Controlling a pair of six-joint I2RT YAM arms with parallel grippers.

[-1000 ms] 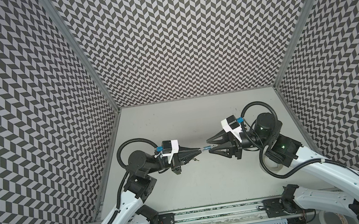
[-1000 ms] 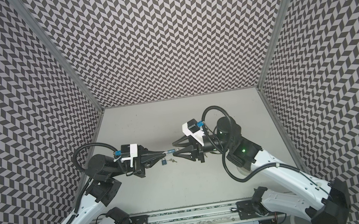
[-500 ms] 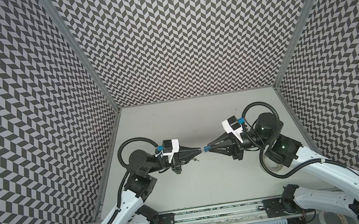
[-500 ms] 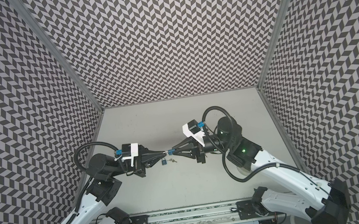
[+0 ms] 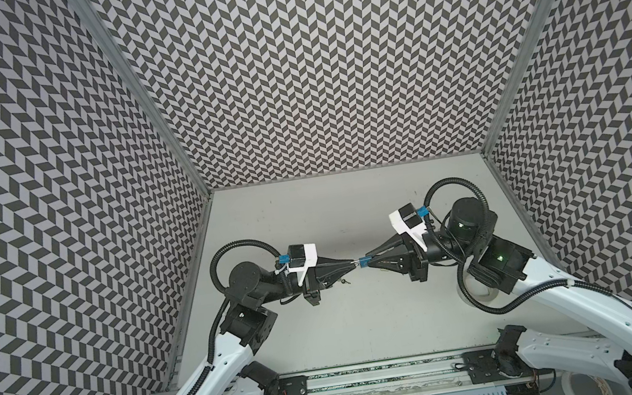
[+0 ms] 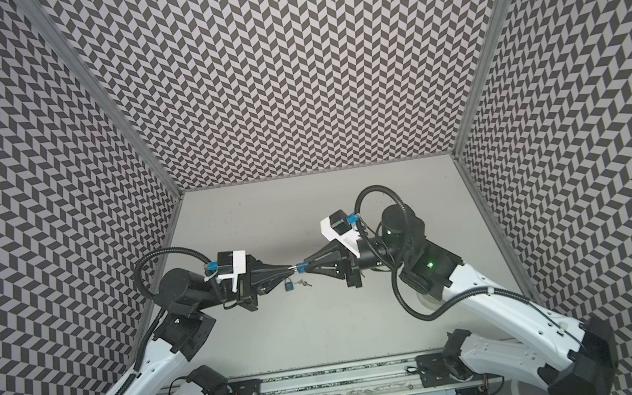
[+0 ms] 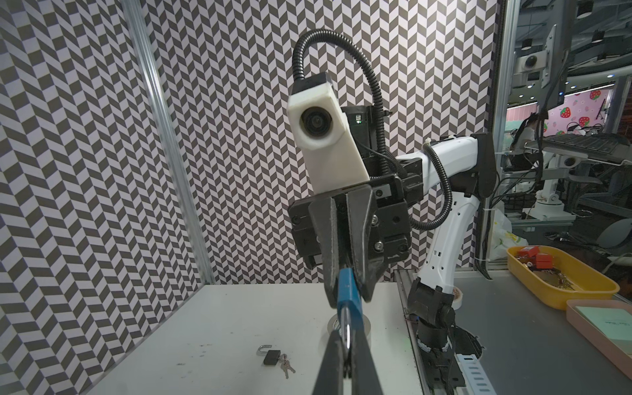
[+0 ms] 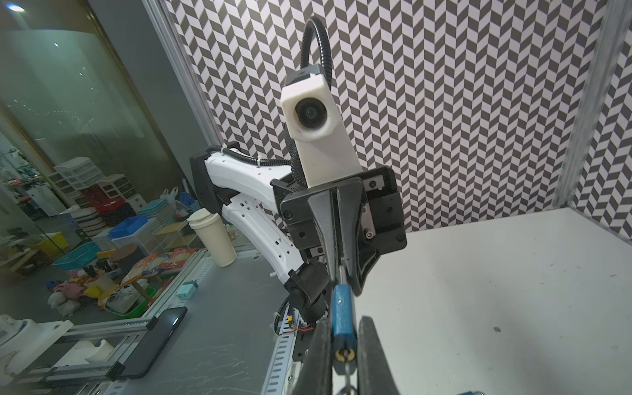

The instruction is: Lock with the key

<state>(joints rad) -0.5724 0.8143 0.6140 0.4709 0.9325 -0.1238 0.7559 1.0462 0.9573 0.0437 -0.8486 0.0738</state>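
Over table (image 5: 366, 326) — left claw (image 5: 353, 272), right claw (image 5: 373, 272) pinch padlock (image 5: 365, 272).

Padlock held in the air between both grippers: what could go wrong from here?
The left gripper pinches only the thin shackle and the right gripper the body of the padlock; a misaligned push could twist it loose.
The key seems to sit in the keyhole between the right fingers; with both grippers busy, turning it needs a risky regrasp.
A second padlock lies on the table below; a drop could hit it.
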